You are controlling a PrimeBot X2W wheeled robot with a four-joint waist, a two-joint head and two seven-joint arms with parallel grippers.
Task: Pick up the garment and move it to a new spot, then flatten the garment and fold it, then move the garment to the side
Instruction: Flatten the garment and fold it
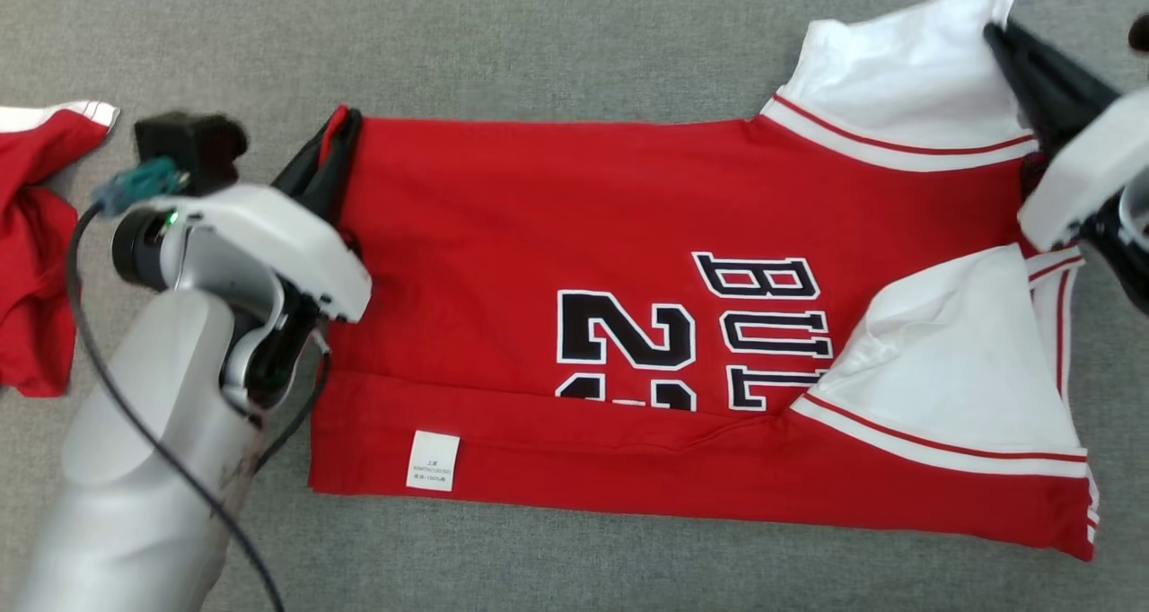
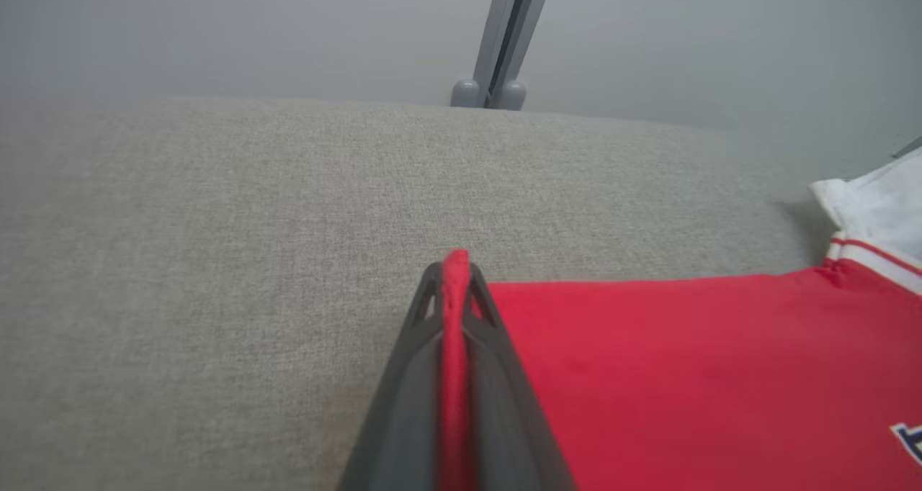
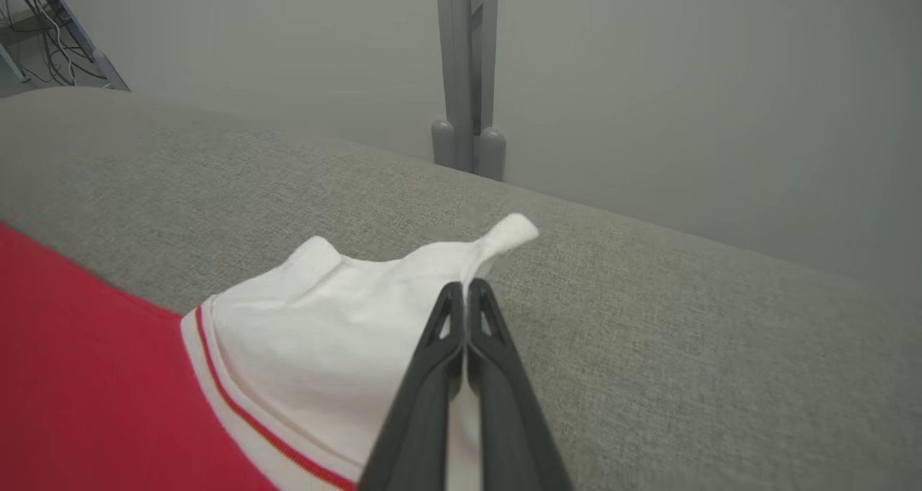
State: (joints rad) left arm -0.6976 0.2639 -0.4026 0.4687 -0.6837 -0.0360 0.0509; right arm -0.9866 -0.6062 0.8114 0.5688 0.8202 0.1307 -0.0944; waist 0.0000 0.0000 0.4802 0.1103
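A bench (image 1: 539,38) covered in grey woven cloth (a fine, even weave) spreads across the head view. In both wrist views its far edge meets a plain pale grey wall (image 2: 216,30). A grey upright post (image 2: 510,30) with two rounded feet (image 2: 467,93) stands just behind that edge. Dark cables (image 3: 29,16) hang beside a slanted frame (image 3: 104,66) at the right wrist view's upper left

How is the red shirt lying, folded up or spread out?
Partly folded. The red shirt lies flat, but its near edge is turned over the number, showing the label, and one white sleeve is folded in.
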